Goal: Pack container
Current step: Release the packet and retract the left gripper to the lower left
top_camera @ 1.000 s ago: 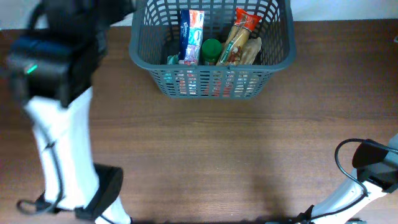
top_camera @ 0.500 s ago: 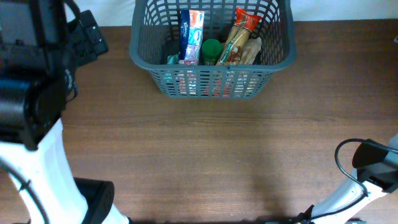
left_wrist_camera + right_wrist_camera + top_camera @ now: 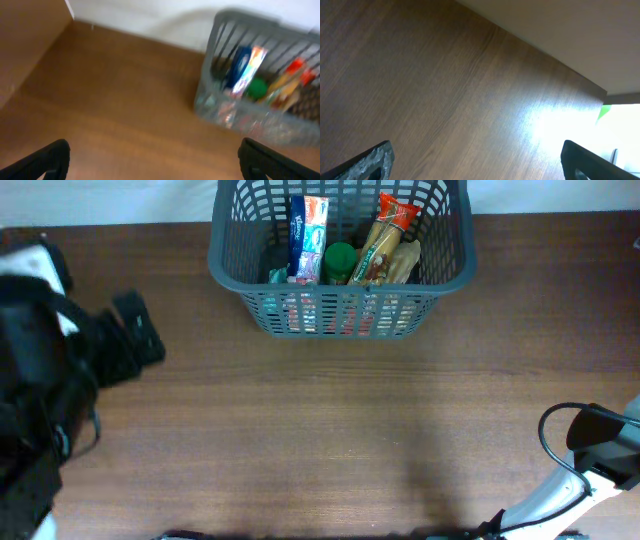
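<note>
The container [image 3: 340,315], a dark grey lattice basket, stands at the table's far middle. Inside it are a blue-and-red toothpaste box [image 3: 308,235], a green-capped item [image 3: 340,260] and an orange snack pack [image 3: 385,240]. My left arm [image 3: 60,380] sits at the table's left side, well apart from the container. My left gripper [image 3: 155,160] is open over bare wood, and the left wrist view shows the container [image 3: 215,105] blurred ahead to the right. Open too, my right gripper [image 3: 479,160] hangs over bare table with nothing between its fingers.
The wooden table [image 3: 330,440] spreads in front of the basket. My right arm's base and cable [image 3: 590,455] sit at the front right corner. A white wall [image 3: 145,15] runs behind the table's far edge.
My left arm has swung away from the basket's left side, down and toward the table's left edge. The basket, its contents and the right arm have not moved.
</note>
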`<state>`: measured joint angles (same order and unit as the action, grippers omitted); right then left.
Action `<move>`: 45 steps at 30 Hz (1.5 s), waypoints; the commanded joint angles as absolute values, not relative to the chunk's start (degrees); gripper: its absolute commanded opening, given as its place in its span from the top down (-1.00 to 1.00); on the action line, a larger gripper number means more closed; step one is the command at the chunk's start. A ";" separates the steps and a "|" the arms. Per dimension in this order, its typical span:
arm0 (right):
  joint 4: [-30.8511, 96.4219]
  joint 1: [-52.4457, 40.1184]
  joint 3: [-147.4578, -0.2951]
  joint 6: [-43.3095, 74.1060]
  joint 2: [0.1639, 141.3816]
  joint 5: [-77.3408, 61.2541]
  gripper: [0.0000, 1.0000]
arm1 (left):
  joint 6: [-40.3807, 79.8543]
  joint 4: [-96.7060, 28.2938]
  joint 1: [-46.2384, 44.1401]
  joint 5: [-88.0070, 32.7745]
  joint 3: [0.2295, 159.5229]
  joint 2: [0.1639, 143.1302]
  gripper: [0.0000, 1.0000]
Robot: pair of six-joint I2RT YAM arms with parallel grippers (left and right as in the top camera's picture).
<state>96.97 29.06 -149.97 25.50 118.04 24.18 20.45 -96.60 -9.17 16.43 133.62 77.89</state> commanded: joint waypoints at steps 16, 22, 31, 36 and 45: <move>97.30 29.28 -149.88 26.00 118.13 25.08 -0.97 | 21.80 -94.91 -8.82 10.17 86.52 57.34 -0.99; 97.30 29.28 -149.88 26.00 118.13 25.08 -0.98 | 25.91 -93.06 -8.82 8.32 74.39 51.66 -0.99; 97.30 29.28 -149.88 26.00 118.13 25.08 -0.98 | 25.89 -89.69 -8.82 8.82 71.66 52.05 -0.99; 97.30 29.28 -149.88 26.00 118.13 25.08 -0.98 | 25.89 -85.43 -8.82 10.72 71.66 52.05 -0.99; 97.30 29.28 -149.88 26.00 118.13 25.08 -0.98 | 25.87 -77.60 -8.82 13.58 71.02 52.10 -0.99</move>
